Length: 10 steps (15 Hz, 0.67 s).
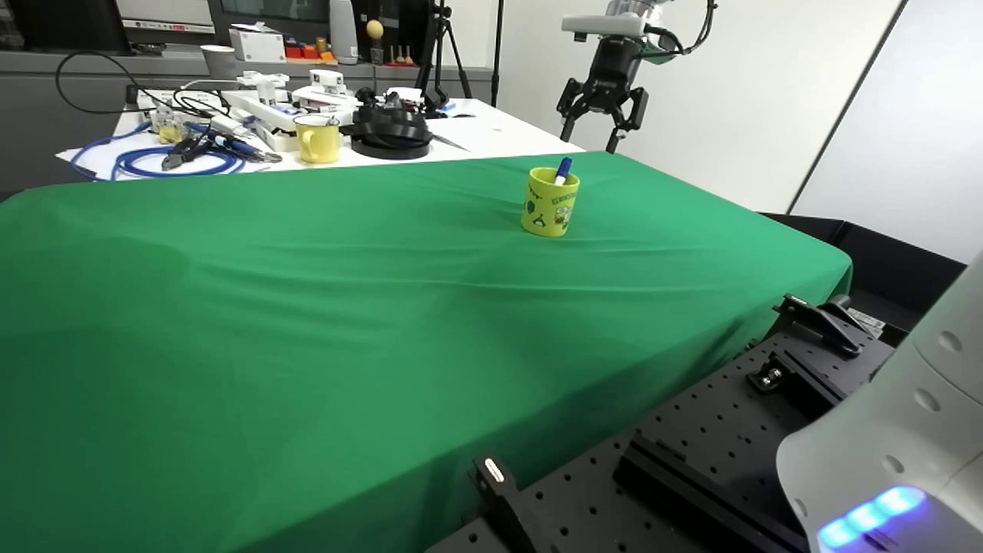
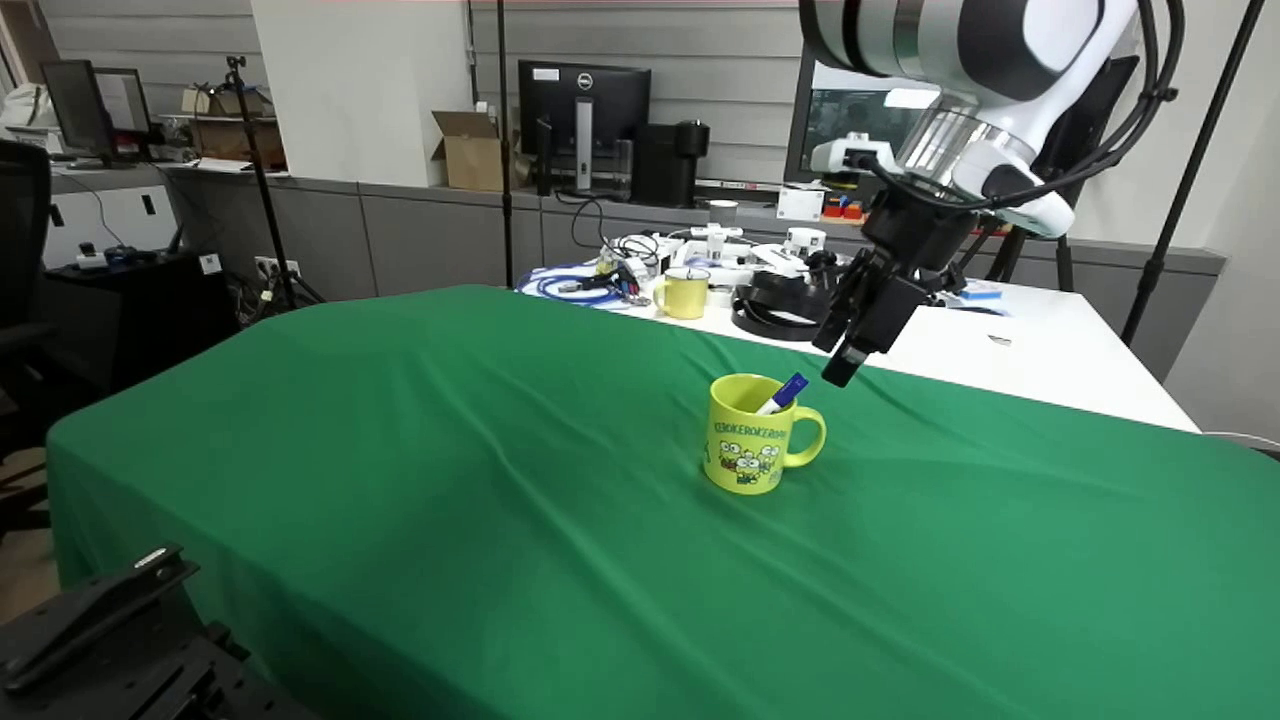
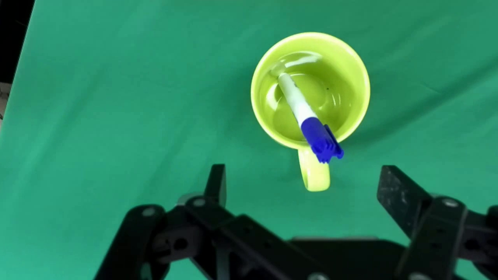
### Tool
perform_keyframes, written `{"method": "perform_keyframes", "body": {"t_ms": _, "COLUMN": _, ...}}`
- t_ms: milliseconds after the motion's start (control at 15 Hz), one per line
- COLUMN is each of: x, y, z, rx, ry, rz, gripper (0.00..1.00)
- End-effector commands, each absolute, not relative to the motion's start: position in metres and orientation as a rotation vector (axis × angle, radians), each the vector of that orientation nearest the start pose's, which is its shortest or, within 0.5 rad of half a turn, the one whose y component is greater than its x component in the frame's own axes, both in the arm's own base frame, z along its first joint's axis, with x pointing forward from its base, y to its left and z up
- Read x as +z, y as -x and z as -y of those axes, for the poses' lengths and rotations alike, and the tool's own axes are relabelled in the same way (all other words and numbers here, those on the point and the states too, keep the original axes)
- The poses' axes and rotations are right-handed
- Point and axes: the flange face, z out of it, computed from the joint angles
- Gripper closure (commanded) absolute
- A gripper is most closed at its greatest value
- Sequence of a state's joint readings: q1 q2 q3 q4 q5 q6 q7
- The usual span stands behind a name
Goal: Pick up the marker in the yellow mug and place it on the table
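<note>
The yellow mug (image 1: 547, 211) stands upright on the green-draped table (image 1: 345, 307). It shows frog drawings and a handle in an exterior view (image 2: 745, 450). The marker (image 3: 297, 101), white with a blue cap, leans inside the mug. Its blue cap (image 2: 792, 388) sticks out over the rim above the handle, and it also shows in an exterior view (image 1: 564, 170). My gripper (image 3: 305, 184) is open and empty. In the wrist view its fingers lie to either side of the handle, apart from mug and marker. In both exterior views the gripper (image 1: 590, 137) (image 2: 838, 360) hangs above the table on the handle side.
Behind the green cloth stands a white-topped table (image 1: 507, 134) with tools, blue cables (image 1: 177, 163), a black coil (image 1: 390, 134) and another yellow mug (image 1: 319, 140). A black perforated plate (image 1: 691, 445) and the white robot base (image 1: 883, 453) border the cloth.
</note>
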<state>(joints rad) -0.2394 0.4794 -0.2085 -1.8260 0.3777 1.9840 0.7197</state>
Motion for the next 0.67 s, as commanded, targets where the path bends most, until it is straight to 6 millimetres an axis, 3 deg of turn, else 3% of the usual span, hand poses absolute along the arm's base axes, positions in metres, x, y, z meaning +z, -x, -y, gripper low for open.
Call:
{"method": "perform_keyframes", "body": {"t_ms": 0, "x": 0.249, "y": -0.583, "z": 0.251, "rx": 0.525, "ry": 2.178, "rz": -1.903, "gripper": 0.0}}
{"method": "perform_keyframes", "body": {"t_ms": 600, "x": 0.227, "y": -0.597, "z": 0.242, "rx": 0.585, "ry": 2.131, "rz": -1.901, "gripper": 0.0}}
